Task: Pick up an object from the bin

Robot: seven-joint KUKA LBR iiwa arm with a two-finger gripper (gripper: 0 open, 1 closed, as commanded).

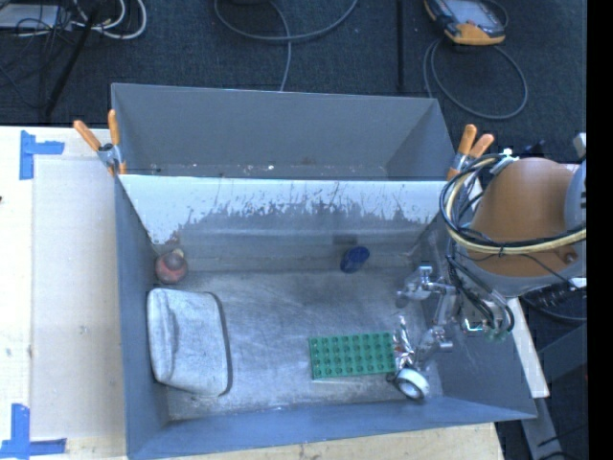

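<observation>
Now, operator, your tool (410, 348) is low inside the grey bin (287, 161), at the side the arm comes in from, with the orange cover (522, 209) and its loops of cable (458, 209) bulking behind and above it. You cannot tell from this view whether the tool is apart or together; its metal parts run into one another, and nothing shows clearly between them, so do not count it as holding anything. The thing nearest to it is a flat green studded plate (350, 357), a rectangle lying flat on the bin floor. The end of the plate that faces the arm is right at the tool's tip, and the rest stretches away from the tool toward the middle of the bin. You cannot make out whether tool and plate touch. Just past the tip, on the side toward the bin's front wall, you have a small pale ring (413, 384), close beside the plate's corner. Farther from the tool, toward the back wall, a small blue lump (354, 258) sits alone where the floor meets the slope. Well apart from the tool, across the floor at the far end, lies a folded grey cloth (189, 341), and beyond that cloth, in the back corner, a little pinkish-brown ball (171, 265).
</observation>
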